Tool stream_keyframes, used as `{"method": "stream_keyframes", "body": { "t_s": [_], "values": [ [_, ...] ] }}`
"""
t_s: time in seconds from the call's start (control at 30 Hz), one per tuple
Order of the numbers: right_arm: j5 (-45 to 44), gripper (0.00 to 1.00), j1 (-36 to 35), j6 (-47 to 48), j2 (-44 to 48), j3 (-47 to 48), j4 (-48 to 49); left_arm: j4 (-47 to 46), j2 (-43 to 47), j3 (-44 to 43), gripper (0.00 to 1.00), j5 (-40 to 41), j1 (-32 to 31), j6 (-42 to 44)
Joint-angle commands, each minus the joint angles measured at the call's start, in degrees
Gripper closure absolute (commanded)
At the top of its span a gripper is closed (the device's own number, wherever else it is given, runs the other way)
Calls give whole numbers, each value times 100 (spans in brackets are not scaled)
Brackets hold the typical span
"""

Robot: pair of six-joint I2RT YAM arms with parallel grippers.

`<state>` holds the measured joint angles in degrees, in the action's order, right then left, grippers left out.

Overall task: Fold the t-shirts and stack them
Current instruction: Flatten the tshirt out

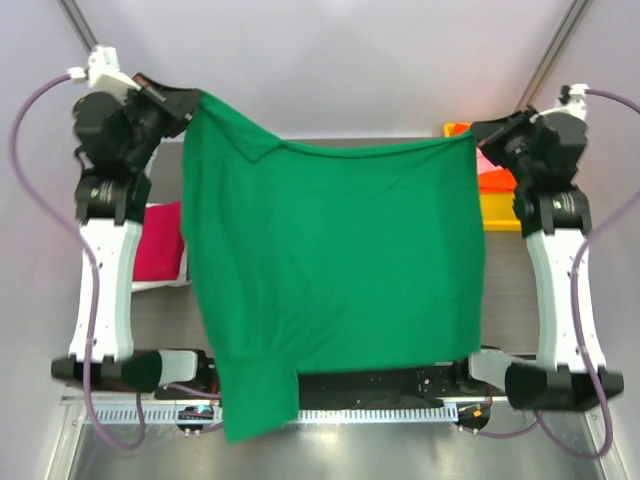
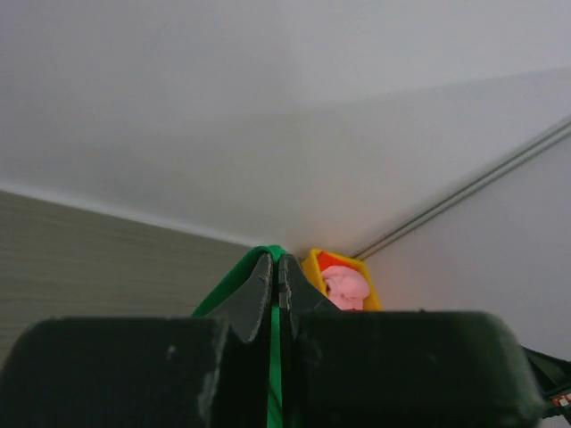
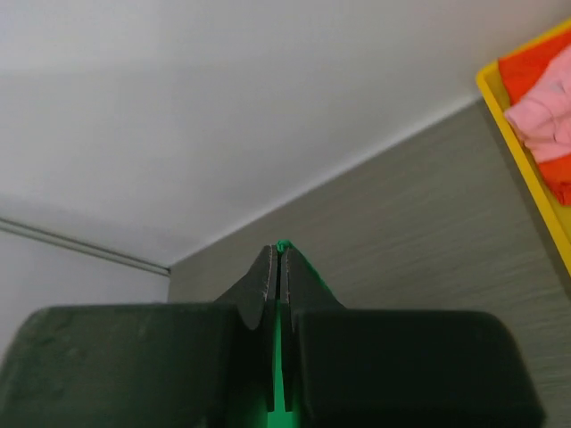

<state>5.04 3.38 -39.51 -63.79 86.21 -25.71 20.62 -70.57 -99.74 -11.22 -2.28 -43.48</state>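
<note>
I am holding the green shirt (image 1: 330,250) spread above the worktop (image 1: 503,280), left hand (image 1: 192,106) and right hand (image 1: 478,138) each pinching shut on a top corner. Its folding not yet begun; crimson shirt (image 1: 160,240) lying at left, more waiting in the tray (image 1: 500,212).

Top camera looking down from above and behind arm bases, covering whole table (image 1: 503,290). Left wrist camera sitting close behind left gripper (image 2: 277,259), facing across table toward tray (image 2: 310,264). Right wrist camera sitting close behind right gripper (image 3: 278,251), facing far wall. All three showing tray, green shirt (image 1: 330,260).
</note>
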Motion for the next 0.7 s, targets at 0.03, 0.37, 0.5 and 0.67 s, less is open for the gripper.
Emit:
{"method": "stream_keyframes", "body": {
  "t_s": [0.03,0.37,0.5,0.67],
  "values": [
    [24,99,14,-171,-457,570,330,-568,-491,-694,99,-117,-9,-72],
    [488,99,453,-584,-1689,2207,330,-463,-2022,-3341,100,-486,52,-512],
    [778,99,532,-532,-1865,1725,426,-533,-1909,-2544,100,-530,141,-328],
    [1007,99,576,-523,-1830,-151,1128,-1200,-1224,196,99,-477,141,-2]
  ]
}}
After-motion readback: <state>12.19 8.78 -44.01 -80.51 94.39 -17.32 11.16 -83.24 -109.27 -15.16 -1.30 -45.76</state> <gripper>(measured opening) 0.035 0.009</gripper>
